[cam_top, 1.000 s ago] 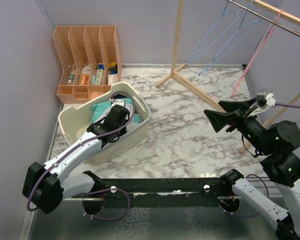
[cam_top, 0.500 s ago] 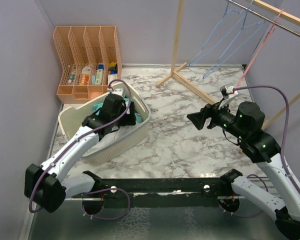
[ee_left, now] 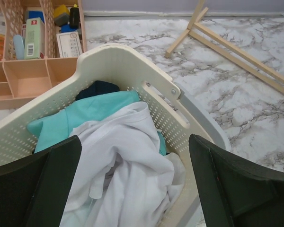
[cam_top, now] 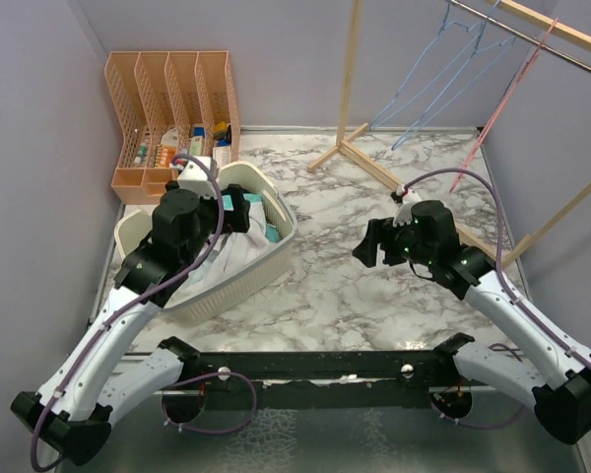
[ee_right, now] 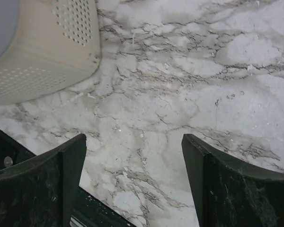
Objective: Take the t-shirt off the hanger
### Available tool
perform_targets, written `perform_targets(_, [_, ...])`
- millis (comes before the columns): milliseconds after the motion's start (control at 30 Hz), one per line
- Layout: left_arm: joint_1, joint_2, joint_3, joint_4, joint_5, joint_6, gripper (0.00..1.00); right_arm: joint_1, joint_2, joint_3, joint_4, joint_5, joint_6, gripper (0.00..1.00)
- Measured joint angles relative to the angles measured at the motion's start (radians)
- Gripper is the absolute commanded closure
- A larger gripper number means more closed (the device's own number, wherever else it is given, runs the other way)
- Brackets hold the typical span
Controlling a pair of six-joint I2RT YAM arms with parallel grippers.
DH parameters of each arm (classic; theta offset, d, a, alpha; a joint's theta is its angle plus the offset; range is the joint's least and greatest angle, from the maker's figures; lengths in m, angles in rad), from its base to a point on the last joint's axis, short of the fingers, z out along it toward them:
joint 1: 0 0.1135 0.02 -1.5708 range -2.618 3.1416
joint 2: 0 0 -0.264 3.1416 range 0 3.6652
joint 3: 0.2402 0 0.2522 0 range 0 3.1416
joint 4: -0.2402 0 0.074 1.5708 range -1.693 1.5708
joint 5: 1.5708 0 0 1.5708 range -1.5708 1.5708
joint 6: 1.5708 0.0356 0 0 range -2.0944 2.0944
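A crumpled white t-shirt lies in the perforated cream basket on the veined marble worktop, with the left tool and right tool both spread and empty.

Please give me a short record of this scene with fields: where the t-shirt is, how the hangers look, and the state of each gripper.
t-shirt: white t-shirt, crumpled inside the laundry basket, lying over a teal garment
hangers: blue hangers and pink hanger hang on the rail, bare
left gripper: open, above the basket, holding nothing
right gripper: open, over the marble table, holding nothing
task state: t-shirt appears off the hanger
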Motion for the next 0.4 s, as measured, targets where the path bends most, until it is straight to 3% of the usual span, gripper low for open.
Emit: perform_targets(400, [0.0, -0.306, -0.303, 0.064, -0.111, 0.054, 0.01, 0.0, -0.016, -0.108, 0.108, 0.125, 0.044, 0.22])
